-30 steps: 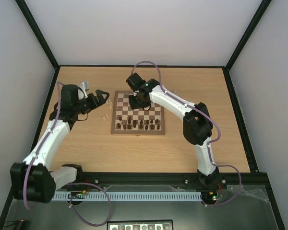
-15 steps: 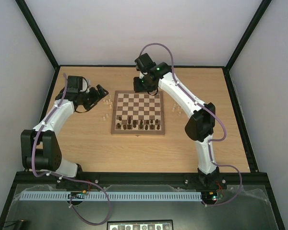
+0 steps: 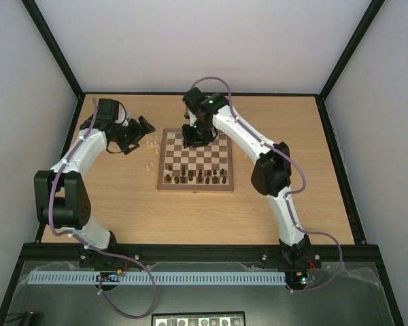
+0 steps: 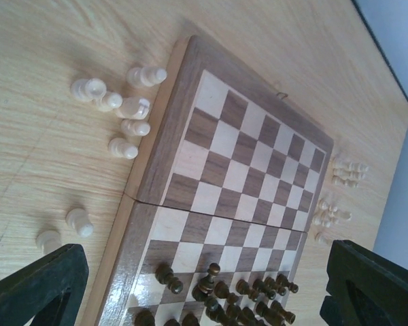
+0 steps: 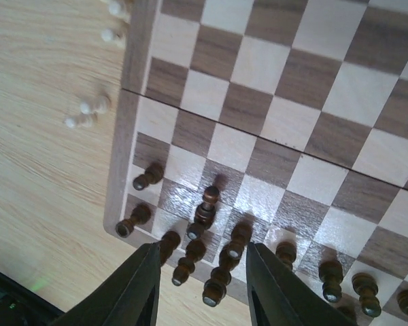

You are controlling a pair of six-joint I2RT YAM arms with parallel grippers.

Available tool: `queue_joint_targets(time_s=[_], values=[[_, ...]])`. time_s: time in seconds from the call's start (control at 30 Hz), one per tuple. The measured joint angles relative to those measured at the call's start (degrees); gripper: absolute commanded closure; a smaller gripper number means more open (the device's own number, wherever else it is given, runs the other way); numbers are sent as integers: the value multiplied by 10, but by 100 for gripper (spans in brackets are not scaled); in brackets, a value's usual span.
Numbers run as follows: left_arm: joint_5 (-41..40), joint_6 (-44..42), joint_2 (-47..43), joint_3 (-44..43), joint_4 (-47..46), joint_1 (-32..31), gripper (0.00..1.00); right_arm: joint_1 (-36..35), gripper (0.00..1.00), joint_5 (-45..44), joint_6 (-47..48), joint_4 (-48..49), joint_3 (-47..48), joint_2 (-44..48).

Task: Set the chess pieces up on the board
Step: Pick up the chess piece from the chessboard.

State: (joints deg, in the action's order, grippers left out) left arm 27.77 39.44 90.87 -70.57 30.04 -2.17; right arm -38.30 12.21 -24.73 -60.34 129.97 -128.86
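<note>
Shows the board [image 3: 204, 159] lying flat on the table [image 3: 122, 204], mid-width and toward the far side, between the two arms. Has dark brown and cream checks, a mid-brown border, and a thin seam across the middle (plainest in the left wrist view). Carries the dark pieces [image 3: 197, 178] at the edge nearest the arm bases, crowded unevenly over roughly two rows, small turned shapes with round heads, one standing a row further in. Leaves the cream pieces [image 4: 126, 109] off the board, on the table: a loose cluster just beside the left border, two more [image 4: 64, 231] a little apart from it, another group [image 4: 340, 190] near the right border. Finds the left gripper [image 3: 141, 134] spread wide and empty, above the table just left of the board's far corner. Finds the right gripper [image 5: 202, 248] above the board's far left part, fingers [image 5: 139, 285] a narrow gap apart, clasping nothing.
</note>
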Motion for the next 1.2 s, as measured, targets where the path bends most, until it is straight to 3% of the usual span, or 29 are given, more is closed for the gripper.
queue_joint_targets(time_s=[1.2], values=[[54,-30,23,14,20,19,1,-30,64,25,-50,-61,38,-107]])
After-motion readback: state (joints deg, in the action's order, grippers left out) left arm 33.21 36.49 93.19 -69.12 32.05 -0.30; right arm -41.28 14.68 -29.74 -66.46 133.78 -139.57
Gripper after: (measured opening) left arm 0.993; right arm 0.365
